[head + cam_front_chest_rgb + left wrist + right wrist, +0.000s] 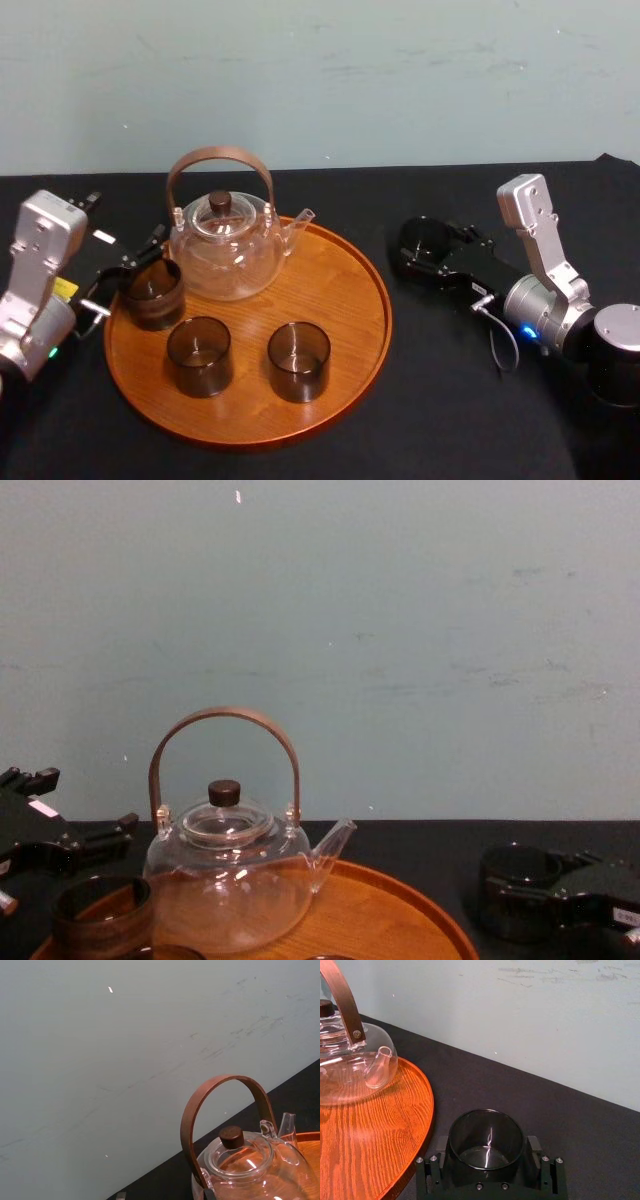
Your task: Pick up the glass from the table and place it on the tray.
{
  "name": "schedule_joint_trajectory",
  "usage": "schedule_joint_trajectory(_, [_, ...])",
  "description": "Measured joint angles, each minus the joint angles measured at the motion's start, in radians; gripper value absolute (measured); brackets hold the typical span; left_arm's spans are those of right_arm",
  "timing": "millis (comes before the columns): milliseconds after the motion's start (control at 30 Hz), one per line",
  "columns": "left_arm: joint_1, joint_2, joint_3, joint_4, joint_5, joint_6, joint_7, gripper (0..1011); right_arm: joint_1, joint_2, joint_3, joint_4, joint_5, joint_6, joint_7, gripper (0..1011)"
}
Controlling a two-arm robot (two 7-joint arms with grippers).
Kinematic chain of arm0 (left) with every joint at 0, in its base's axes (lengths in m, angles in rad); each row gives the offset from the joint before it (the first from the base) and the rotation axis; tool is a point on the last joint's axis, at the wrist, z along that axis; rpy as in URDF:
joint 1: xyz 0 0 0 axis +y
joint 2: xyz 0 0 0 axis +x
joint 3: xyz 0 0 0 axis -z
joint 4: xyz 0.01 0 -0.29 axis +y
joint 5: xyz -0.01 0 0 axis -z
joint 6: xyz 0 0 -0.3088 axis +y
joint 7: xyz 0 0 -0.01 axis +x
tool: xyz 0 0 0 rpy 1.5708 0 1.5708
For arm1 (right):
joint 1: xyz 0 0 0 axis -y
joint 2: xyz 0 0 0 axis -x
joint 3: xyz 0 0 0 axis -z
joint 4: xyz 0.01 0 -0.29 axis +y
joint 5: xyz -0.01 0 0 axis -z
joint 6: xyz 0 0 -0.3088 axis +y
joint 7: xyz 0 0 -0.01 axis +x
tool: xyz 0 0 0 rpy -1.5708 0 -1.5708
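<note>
Though the head view hides the gap, the right claw (wrist view) is open around the glass.

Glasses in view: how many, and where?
4. On the tray: left glass by the left gripper, middle glass, right glass. Fourth glass on the table, inside the right gripper.

The right arm reaches in low from the right side, its silver link angled up and back while the black wrist lies nearly level. The right end effector points toward the middle, and its two fingers are open on opposite sides of a dark glass. The left arm comes in from the left edge, bent at its silver link. The left end effector aims inward — its fingers spread apart and gripping nothing.
</note>
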Motion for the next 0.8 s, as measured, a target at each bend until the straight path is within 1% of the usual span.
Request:
schedule_joint_trajectory(33, [0.000,0.000,0.000,0.000,0.000,0.000,0.000,1002,0.000,0.000,0.000,0.000,0.000,0.000,0.000,967])
schedule_joint_trajectory(167, [0.000,0.000,0.000,0.000,0.000,0.000,0.000,1001,-0.001,0.000,0.000,-0.001,0.000,0.000,0.000,901])
schedule_joint_trajectory(800, [0.000,0.000,0.000,0.000,0.000,0.000,0.000,1001,-0.001,0.001,0.000,-0.002,0.001,0.000,0.000,898])
